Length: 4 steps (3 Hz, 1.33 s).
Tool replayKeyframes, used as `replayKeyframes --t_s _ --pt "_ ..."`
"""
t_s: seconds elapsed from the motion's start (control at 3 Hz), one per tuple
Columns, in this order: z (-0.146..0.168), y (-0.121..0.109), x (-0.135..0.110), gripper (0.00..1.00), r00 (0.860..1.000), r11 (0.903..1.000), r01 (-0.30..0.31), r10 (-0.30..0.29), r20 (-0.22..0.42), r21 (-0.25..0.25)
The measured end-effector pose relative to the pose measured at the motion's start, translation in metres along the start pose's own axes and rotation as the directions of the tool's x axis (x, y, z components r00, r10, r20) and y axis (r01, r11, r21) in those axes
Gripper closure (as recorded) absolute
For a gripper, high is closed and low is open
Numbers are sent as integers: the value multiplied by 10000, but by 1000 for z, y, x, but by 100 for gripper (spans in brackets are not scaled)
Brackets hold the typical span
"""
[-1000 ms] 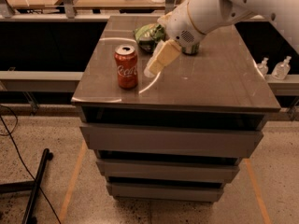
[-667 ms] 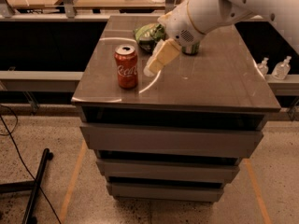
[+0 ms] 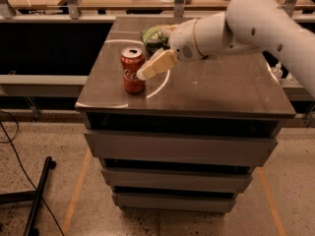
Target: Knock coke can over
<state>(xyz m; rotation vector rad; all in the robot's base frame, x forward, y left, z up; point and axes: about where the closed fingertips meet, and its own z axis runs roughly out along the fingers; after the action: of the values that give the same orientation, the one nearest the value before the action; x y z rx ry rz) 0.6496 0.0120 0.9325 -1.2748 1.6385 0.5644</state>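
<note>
**Spotter:** Your gripper [image 3: 145, 73] has slid in across the surface [image 3: 221, 90]. A second ago there was a clear gap between its tip and the coke can [image 3: 132, 77]. Now the tip sits right against the can's side, around mid-height.

**Caller:** Contact?

**Spotter:** Touching or a hair off, I can't separate them. The can hasn't budged: it's upright on the same spot, silver top level, directly ahead of the tip.

**Caller:** And the jaws?

**Spotter:** They're wide apart. They're beside the can, not around it.

**Caller:** So where does that leave you?

**Spotter:** Your approach looks done, but the knock isn't. With the gap closed, I'd judge that pushing on along the same line should tip the can away from the jaws. Push too low and it may just skate along the surface. The green snack bag [image 3: 153, 35] lies back behind the jaws, by the wrist, out of that line.
</note>
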Motion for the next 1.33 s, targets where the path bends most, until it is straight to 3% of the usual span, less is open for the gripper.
replayKeyframes --t_s 0.33,0.67,1.0,1.33 --pt "18 11 7 0 9841 9939 -1103 1101 1392 -62" --pt "37 24 7 0 9429 9834 -1656 1799 2804 -740" --pt "41 31 6 0 9230 9829 -1619 1822 3388 -876" --pt "44 33 4 0 9183 9868 -1377 1594 3623 -851"
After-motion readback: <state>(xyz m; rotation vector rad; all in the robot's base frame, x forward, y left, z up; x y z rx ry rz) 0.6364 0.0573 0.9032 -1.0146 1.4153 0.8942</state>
